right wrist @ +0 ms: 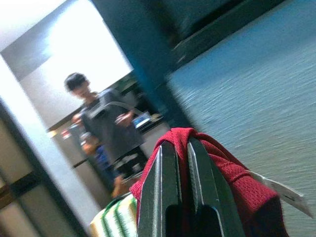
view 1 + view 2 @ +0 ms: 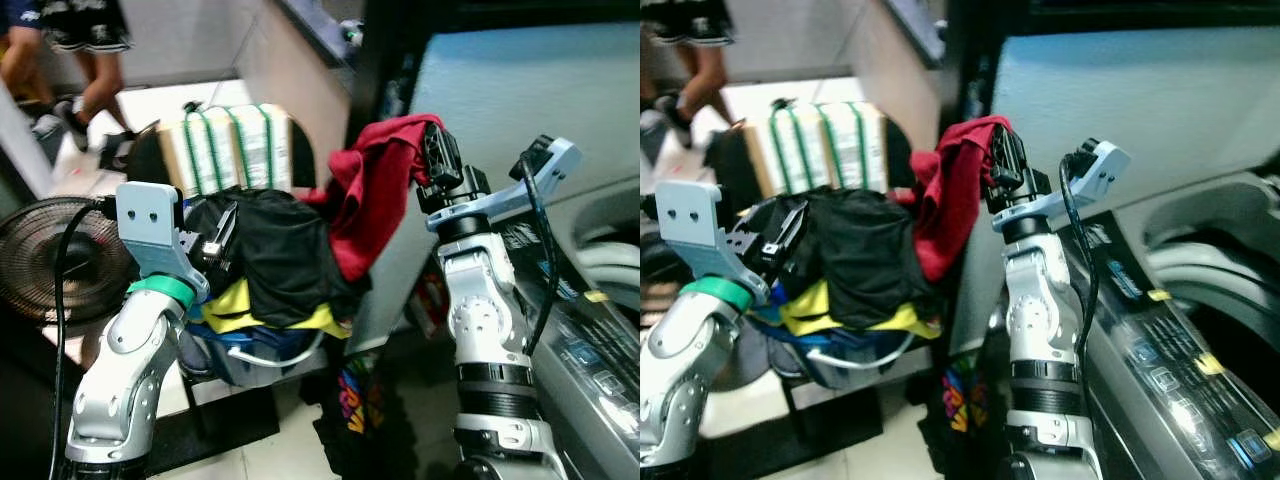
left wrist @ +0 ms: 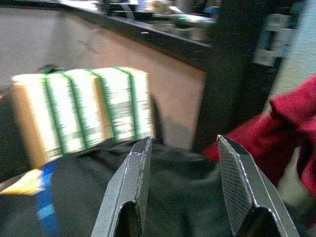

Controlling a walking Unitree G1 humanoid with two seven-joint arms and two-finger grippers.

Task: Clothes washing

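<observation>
My right gripper [image 2: 433, 150] is raised and shut on a red garment [image 2: 370, 190], which hangs down from its fingers [image 1: 170, 192] over the clothes pile. A black garment [image 2: 275, 250] tops that pile, with yellow cloth [image 2: 240, 310] and blue cloth under it, in a laundry basket [image 2: 255, 360]. My left gripper [image 3: 182, 163] stands open just above the black garment [image 3: 168, 197] at the pile's left side. The washing machine [image 2: 590, 330] is at the right, its control panel [image 2: 1160, 360] beside my right arm.
A white box with green straps [image 2: 235, 145] stands behind the basket. A black fan [image 2: 50, 260] is at the left. A person's legs [image 2: 90, 60] show at the far left, and a person [image 1: 106, 133] stands in the doorway. A colourful cloth [image 2: 355, 400] hangs low.
</observation>
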